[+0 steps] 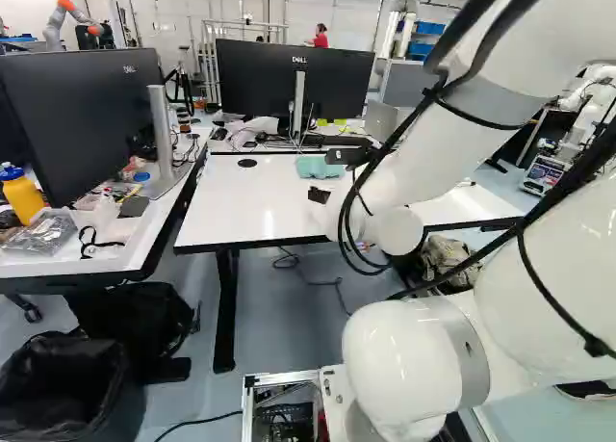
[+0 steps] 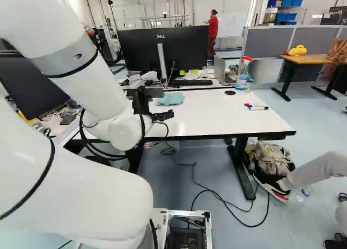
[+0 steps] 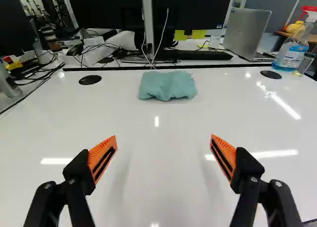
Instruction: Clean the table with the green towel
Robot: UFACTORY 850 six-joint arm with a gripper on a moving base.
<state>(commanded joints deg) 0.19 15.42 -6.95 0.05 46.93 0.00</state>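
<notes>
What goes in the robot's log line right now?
claw: open, empty | green towel: bunched on white table, ahead of claw | spray bottle: upright

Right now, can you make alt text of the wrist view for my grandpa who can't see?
An open gripper points over a shiny white table at a green towel bunched up ahead of it. Farther back stand a monitor and a laptop, with a spray bottle near the laptop.

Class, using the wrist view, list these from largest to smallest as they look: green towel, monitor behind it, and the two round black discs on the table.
1. Monitor
2. Green towel
3. Disc beside the spray bottle and other disc: too alike to rank.
</notes>
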